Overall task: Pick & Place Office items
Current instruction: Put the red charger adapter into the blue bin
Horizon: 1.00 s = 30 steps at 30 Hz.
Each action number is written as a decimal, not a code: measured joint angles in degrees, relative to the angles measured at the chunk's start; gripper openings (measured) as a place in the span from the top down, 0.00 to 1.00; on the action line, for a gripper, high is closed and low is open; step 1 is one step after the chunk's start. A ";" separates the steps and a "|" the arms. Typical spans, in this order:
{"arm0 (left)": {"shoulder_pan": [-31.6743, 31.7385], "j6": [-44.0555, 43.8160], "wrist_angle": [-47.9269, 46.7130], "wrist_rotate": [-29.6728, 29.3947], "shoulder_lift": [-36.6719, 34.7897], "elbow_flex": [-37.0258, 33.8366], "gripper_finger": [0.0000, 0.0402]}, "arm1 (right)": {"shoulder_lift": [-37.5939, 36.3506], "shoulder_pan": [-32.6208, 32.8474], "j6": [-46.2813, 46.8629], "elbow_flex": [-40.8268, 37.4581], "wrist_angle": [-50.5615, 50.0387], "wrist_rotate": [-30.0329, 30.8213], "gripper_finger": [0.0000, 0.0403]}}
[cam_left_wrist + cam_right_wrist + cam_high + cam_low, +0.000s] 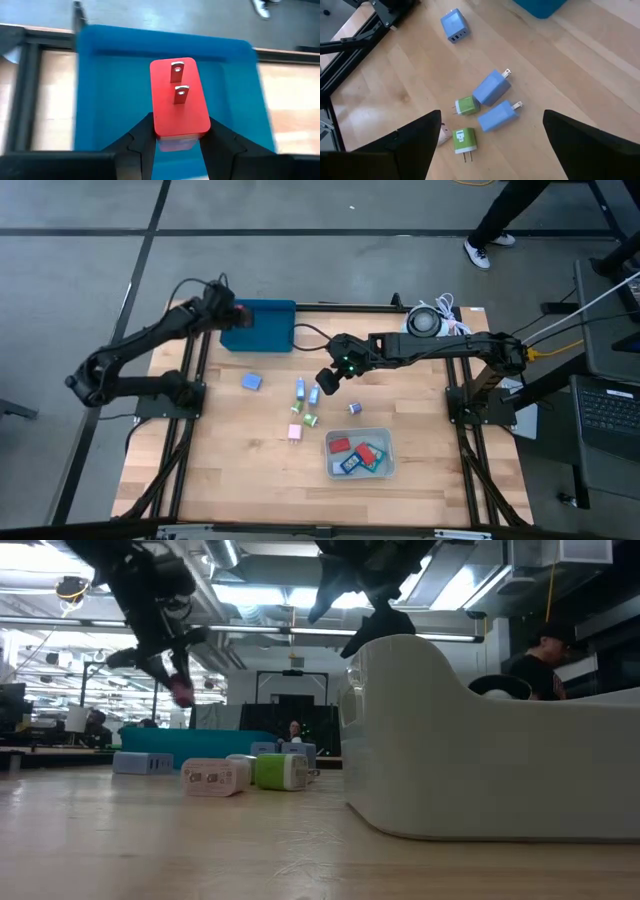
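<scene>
My left gripper [180,134] hangs over the dark blue tray [110,100] at the table's far left [272,330], shut on a red plug block [179,97] with two metal prongs. My right gripper [492,119] stands open above the table's middle [328,378], nothing between its fingers. Below it, resting on the wood, are two blue blocks [491,87] [498,116] and two green ones [467,105] [464,140]. A light blue block [454,25] sits farther left, a pink one [294,433] nearer the front edge, and a small one [354,408] to the right. My left gripper pinches the red block between its two fingers [142,142], on its two long sides near the end away from the prongs [161,127]. The fingers slant down from the table's near-left side. The block is lifted clear above the tray, prong face turned to the wrist camera.
A pale open bin [388,465] near the front right holds red and blue pieces. A white coiled cable [432,320] lies at the far right. Bare wood lies along the near left. A person's legs [490,235] show beyond the far edge.
</scene>
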 joint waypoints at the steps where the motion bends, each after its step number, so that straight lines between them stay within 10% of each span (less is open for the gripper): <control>1: 1.65 0.86 0.12 0.61 0.61 0.00 0.70 | 0.02 0.00 0.00 0.00 0.11 0.00 0.12; 30: 1.49 3.38 13.88 -11.54 21.11 -1.14 0.66 | 0.00 0.11 2.66 0.02 1.73 0.17 0.12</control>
